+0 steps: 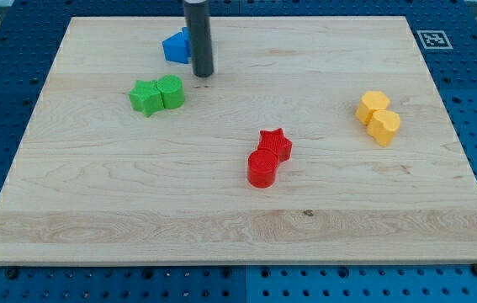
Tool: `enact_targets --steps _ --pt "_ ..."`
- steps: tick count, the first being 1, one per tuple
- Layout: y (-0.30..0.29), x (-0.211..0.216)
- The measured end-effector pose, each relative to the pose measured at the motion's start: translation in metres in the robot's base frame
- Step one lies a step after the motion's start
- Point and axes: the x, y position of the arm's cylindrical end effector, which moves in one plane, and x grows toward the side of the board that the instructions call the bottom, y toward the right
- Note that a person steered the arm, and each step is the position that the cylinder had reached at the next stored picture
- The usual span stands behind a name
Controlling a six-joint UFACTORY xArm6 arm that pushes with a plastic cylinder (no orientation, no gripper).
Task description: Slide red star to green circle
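The red star lies near the board's middle, touching a red round block just below and left of it. The green circle sits at the upper left, touching a green star on its left. My tip stands near the view's top, just right of and above the green circle and well up and left of the red star. It touches neither.
A blue block lies just left of the rod, partly hidden by it. Two yellow blocks touch each other at the right. The wooden board rests on a blue pegboard table.
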Motion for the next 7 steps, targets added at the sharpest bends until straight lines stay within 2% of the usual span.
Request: enact_targets --steps 2,3,4,5,7 --pt "0.055 0.049" --pt "0.08 0.052" --pt "0.115 0.076" --pt "0.13 0.114" --pt "0.131 0.159"
